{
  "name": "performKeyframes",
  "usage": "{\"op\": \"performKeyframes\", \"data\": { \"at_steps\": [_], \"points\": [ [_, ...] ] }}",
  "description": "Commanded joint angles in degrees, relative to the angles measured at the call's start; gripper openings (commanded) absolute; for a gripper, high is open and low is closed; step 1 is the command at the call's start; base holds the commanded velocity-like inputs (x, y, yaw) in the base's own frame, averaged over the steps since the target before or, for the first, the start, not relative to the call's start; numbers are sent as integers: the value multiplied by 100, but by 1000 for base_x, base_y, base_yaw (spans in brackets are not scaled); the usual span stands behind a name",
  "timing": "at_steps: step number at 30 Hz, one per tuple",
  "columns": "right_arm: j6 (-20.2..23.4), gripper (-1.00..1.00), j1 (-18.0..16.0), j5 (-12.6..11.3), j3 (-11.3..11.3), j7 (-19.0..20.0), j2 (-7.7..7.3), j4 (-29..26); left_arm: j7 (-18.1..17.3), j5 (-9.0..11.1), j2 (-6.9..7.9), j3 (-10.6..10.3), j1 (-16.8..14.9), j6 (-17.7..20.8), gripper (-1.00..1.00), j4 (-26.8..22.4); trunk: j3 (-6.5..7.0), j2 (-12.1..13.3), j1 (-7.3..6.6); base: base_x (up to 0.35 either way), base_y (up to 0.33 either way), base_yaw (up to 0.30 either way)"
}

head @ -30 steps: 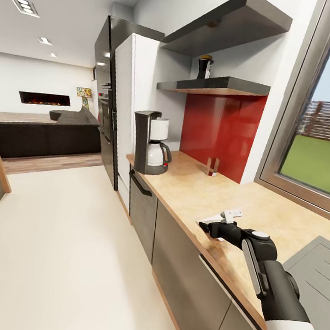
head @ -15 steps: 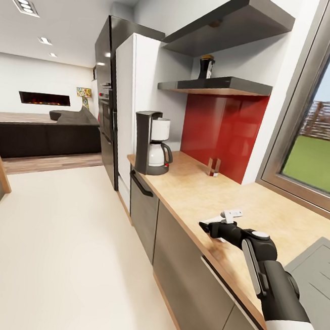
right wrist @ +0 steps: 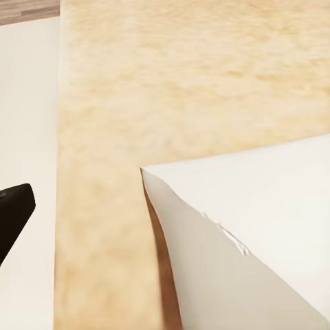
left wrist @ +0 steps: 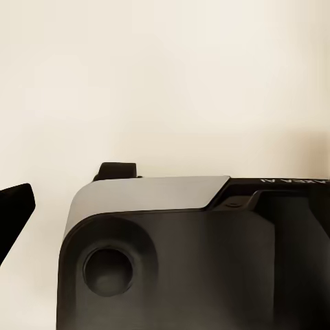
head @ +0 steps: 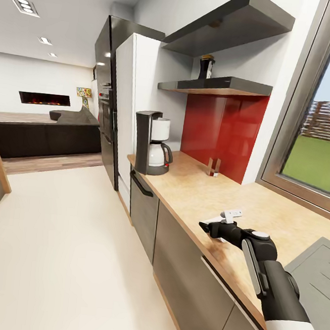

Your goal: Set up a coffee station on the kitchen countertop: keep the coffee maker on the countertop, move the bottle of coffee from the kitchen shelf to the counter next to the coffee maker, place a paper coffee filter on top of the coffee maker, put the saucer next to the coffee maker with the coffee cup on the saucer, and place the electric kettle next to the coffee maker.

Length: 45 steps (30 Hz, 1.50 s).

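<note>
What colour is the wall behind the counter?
Bright glossy red, the wall panel under the kitchen shelf; the head view shows it best.

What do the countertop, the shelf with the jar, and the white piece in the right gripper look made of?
Countertop: light wood-look surface, matte mottled grain. Shelf: glossy black slab with a thin wooden underside; the dark jar stands on it. White piece at the right gripper: thin, creased sheet, likely paper.

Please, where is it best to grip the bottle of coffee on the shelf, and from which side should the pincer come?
Grip the bottle of coffee around its dark body below the lid, coming level from the open front of the kitchen shelf. It stands upright near the front edge, with the wall behind it and a second shelf above.
</note>
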Motion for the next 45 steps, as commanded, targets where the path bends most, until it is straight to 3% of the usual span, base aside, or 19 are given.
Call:
{"op": "performKeyframes", "data": {
  "at_steps": [1,16,17,45],
  "points": [
    [26,100,-4,6,4,13,-4,-6,2,2,-3,15,2,-7,100,-9,-5,-3,0,0,0,0],
    [25,100,-4,12,4,13,-4,-8,2,2,-3,15,2,-7,100,-9,-5,-3,0,0,0,0],
    [25,-100,-4,13,4,14,-4,-8,2,2,-3,16,2,-7,100,-9,-5,-3,0,0,0,0],
    [28,-100,-4,6,8,17,-4,-8,2,2,-3,11,2,-7,100,-11,-5,-3,0,0,0,0]
  ]
}}
